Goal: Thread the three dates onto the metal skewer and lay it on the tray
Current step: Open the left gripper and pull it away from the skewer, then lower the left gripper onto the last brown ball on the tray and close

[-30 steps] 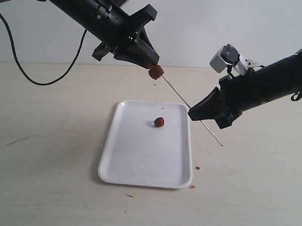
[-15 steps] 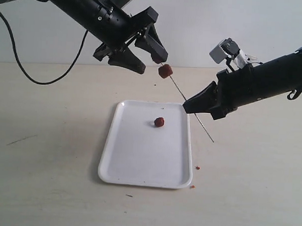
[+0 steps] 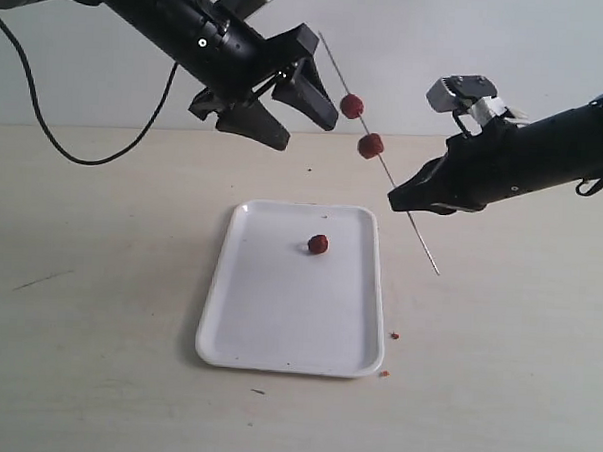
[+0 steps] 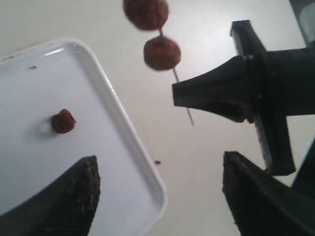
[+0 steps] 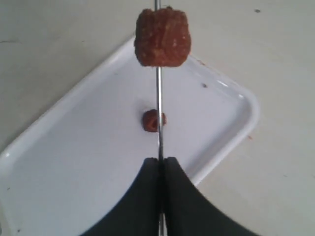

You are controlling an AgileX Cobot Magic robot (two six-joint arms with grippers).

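Now that the left hand [image 3: 308,132] has let go, fingers wide apart and empty, two dates [image 3: 370,145] sit threaded on the skewer [image 3: 426,255], just beside that hand's fingertips and above the right hand [image 3: 395,202]. Right hand: fingers together, clamped on the skewer below them, rod tilted up toward the left hand. Third date [image 3: 319,244]: loose on the tray [image 3: 209,332], below and between both hands; two of three done, this one likely next for threading.
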